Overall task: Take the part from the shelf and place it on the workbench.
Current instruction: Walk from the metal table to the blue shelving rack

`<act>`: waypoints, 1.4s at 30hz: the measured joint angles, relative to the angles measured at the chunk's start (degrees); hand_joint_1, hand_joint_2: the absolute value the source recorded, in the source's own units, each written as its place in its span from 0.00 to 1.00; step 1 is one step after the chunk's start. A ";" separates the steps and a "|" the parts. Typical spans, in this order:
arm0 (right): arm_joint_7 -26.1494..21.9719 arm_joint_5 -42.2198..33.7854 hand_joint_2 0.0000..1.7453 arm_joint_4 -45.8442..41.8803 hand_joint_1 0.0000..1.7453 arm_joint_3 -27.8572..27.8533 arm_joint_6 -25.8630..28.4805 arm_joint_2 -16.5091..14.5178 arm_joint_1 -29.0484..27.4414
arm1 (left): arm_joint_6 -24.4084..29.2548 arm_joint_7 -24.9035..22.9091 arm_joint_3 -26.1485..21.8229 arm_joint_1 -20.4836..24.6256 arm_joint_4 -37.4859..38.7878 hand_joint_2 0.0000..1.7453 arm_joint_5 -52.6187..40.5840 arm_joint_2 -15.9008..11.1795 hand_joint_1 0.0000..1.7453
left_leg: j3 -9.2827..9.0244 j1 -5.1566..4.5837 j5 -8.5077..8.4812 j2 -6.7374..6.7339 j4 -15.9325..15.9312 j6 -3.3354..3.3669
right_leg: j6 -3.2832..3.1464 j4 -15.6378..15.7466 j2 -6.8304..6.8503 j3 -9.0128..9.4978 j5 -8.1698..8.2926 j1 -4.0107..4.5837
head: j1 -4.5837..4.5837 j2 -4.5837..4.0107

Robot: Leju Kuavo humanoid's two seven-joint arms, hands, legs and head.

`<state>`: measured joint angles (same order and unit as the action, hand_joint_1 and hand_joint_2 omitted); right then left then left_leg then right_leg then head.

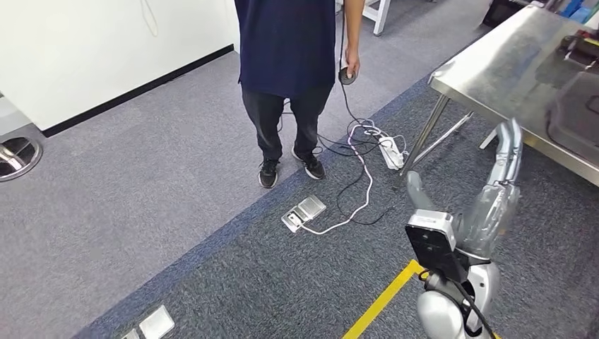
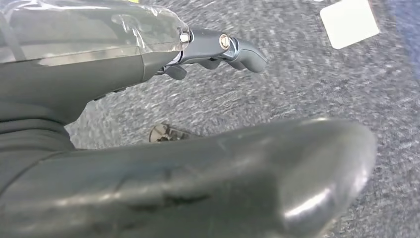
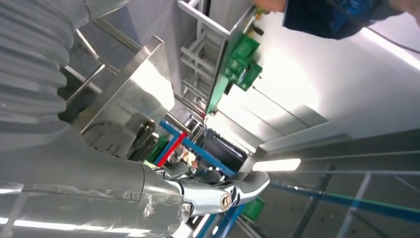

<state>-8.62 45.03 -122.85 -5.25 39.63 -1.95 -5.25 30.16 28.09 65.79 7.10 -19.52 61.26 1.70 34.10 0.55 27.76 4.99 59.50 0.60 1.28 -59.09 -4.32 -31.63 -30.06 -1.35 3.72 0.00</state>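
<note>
One workbench point(image 1: 494, 63) stands at upper right, steel-topped, dark items on it — the part cannot be told apart. Right hand point(image 1: 417, 189) raised beside the bench leg, nothing held; finger spread unclear. Left hand point(image 2: 218, 49) over carpet, fingers open, empty. One person point(image 1: 286, 70) stands ahead; two floor plates point(image 1: 304, 212) near the cables point(image 1: 360, 152).
</note>
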 joint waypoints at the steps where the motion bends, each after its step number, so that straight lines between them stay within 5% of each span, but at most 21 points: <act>1: 0.33 0.24 1.00 0.02 0.00 0.07 -0.01 0.11 0.07 | 0.00 0.00 0.01 -0.01 0.00 0.00 0.01 0.00 0.00 | 0.22 0.07 -0.16 0.58 0.02 -0.39 | -0.13 0.26 0.37 0.01 0.06 0.11 | -0.05 0.00; 4: 1.24 1.01 1.00 0.05 0.00 0.48 -0.01 0.39 0.36 | 0.00 -0.03 0.02 -0.07 0.00 0.00 -0.01 -0.02 0.00 | 1.01 -0.05 1.19 -0.55 2.03 -1.33 | -1.08 0.75 2.45 0.41 0.39 -0.17 | -0.38 0.00; 7: 1.87 1.58 1.00 0.06 0.00 0.79 -0.01 0.67 0.31 | 0.00 -0.05 0.02 0.12 0.00 0.00 -0.03 -0.02 0.00 | 5.42 -0.05 6.02 -3.65 11.81 -1.93 | -1.71 0.91 4.85 0.68 0.28 -0.08 | -1.10 0.00; 9: 2.13 1.76 1.00 0.08 0.00 0.92 0.00 0.79 0.28 | 0.00 -0.06 0.02 0.07 0.00 0.00 -0.04 -0.02 0.00 | 7.20 0.10 6.77 -4.23 15.60 -2.06 | -1.80 0.89 6.36 0.82 0.10 0.07 | -1.14 0.00; 10: 2.26 1.79 1.00 0.09 0.00 0.97 0.00 0.84 0.28 | 0.00 -0.07 0.02 0.03 0.00 0.00 -0.04 -0.03 0.00 | 6.50 0.12 5.59 -4.45 14.31 -2.01 | -1.76 0.88 7.04 0.98 -0.03 0.08 | -1.16 0.00; 13: 2.54 1.81 1.00 0.10 0.00 1.20 0.00 1.08 0.28 | 0.00 -0.08 0.02 0.07 0.00 0.00 -0.07 -0.03 0.00 | 1.00 -0.23 0.74 -6.91 3.37 -1.40 | -1.24 0.82 8.72 1.75 -0.64 0.23 | -1.26 0.00; 15: 2.63 1.81 1.00 0.10 0.00 1.31 0.00 1.23 0.30 | 0.00 -0.13 0.02 0.13 0.00 0.00 -0.08 -0.02 0.00 | -0.24 -0.68 0.22 -7.98 0.19 -0.84 | -0.75 0.83 9.65 2.06 -0.95 0.54 | -1.20 0.00; 17: 2.81 1.80 1.00 0.10 0.00 1.42 0.00 1.37 0.33 | 0.00 -0.19 0.02 0.05 0.00 0.00 -0.07 -0.02 0.00 | -0.05 -0.79 0.12 -7.01 -0.09 -0.22 | -0.25 1.03 10.45 2.34 -1.15 0.62 | -1.09 0.00; 20: 3.27 1.71 1.00 0.13 0.00 1.60 -0.01 1.79 0.32 | 0.00 -0.22 0.02 0.15 0.00 0.00 -0.05 -0.01 0.00 | -0.19 -0.31 -0.35 -5.41 -0.81 0.83 | 0.41 -2.44 7.51 1.17 -4.01 0.30 | -0.86 0.00; 23: 3.58 1.44 1.00 0.33 0.00 1.63 0.00 2.22 0.18 | 0.00 -0.22 0.02 0.30 0.00 0.00 -0.03 0.03 0.00 | -0.15 -0.27 -0.44 -3.54 -0.85 1.17 | 0.58 -13.40 4.78 -4.11 -8.82 0.23 | -0.28 0.00; 25: 3.62 1.14 1.00 0.53 0.00 1.68 0.00 2.43 0.16 | 0.00 -0.22 0.02 0.28 0.00 0.00 -0.02 0.04 0.00 | -0.20 -0.27 -0.43 -2.08 -0.73 1.17 | 0.57 -14.80 4.54 -5.26 -7.61 0.21 | -0.15 0.00; 28: 3.76 0.51 1.00 0.90 0.00 1.75 -0.01 2.63 0.21 | 0.00 -0.22 0.02 0.35 0.01 0.00 -0.02 0.08 0.00 | -0.11 -0.15 -0.22 0.27 -0.23 0.77 | 0.32 -4.45 1.81 -1.39 -1.34 -0.11 | 0.02 0.00; 30: 4.13 -0.01 1.00 1.32 0.00 1.80 -0.02 2.74 0.20 | 0.03 -0.22 0.03 0.46 0.01 0.00 0.03 0.11 0.00 | 0.47 -0.07 -0.27 1.64 0.15 0.12 | 0.12 -0.53 -0.33 0.00 -0.29 -0.22 | 0.01 0.00; 32: 4.43 -0.68 1.00 1.96 0.00 1.96 -0.02 2.92 0.21 | 0.13 -0.22 0.05 0.44 0.02 0.00 0.24 0.10 0.00 | 0.97 0.11 -0.58 2.93 0.12 -0.64 | -0.31 -0.09 0.28 0.15 -0.42 -0.09 | -0.10 0.00; 33: 4.47 -1.00 1.00 2.37 0.00 2.11 -0.02 3.01 0.32 | 0.19 -0.21 0.08 0.36 0.02 0.00 0.36 0.09 0.00 | 1.07 0.07 -0.49 2.55 0.32 -0.99 | -0.62 0.09 1.02 0.26 -0.29 -0.09 | -0.16 0.00; 35: 4.48 -1.44 1.00 3.16 0.00 2.41 -0.02 3.13 0.53 | 0.27 -0.17 0.15 0.28 0.02 0.00 0.50 0.07 0.00 | 2.18 -0.20 1.12 -0.44 2.99 -1.60 | -1.34 0.52 2.65 0.57 -0.09 -0.20 | -0.68 0.00; 37: 4.47 -1.63 1.00 3.80 0.00 2.52 -0.02 3.22 0.57 | 0.28 -0.14 0.22 0.29 0.02 0.00 0.52 0.07 0.00 | 5.16 -0.27 4.37 -3.58 9.45 -1.98 | -1.84 0.59 4.42 0.74 -0.20 0.04 | -1.22 0.00; 39: 4.47 -1.74 1.00 4.32 0.00 2.53 -0.02 3.29 0.55 | 0.28 -0.13 0.31 0.22 0.02 0.00 0.52 0.07 0.00 | 7.81 -0.09 6.16 -4.17 14.99 -2.09 | -2.11 0.56 6.27 0.90 -0.42 0.27 | -1.30 0.00; 40: 4.47 -1.76 1.00 4.52 0.00 2.54 -0.02 3.32 0.56 | 0.29 -0.13 0.34 0.16 0.02 0.00 0.53 0.07 0.00 | 7.85 -0.04 5.63 -4.29 15.17 -2.05 | -2.16 0.55 7.11 1.02 -0.56 0.32 | -1.30 0.00; 42: 4.47 -1.79 1.00 4.85 0.00 2.54 -0.02 3.38 0.60 | 0.31 -0.13 0.40 0.09 0.02 0.00 0.55 0.05 0.00 | 4.84 -0.10 2.20 -5.05 9.48 -1.69 | -2.03 0.55 8.54 1.45 -0.91 0.37 | -1.31 0.00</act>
<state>-4.15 43.24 -117.99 -2.70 39.60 1.43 -4.65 30.47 27.96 66.19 7.19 -19.50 61.82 1.76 38.94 0.45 29.96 -0.06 68.98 -1.10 -0.75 -58.55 4.23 -30.18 -30.97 -0.98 2.41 0.00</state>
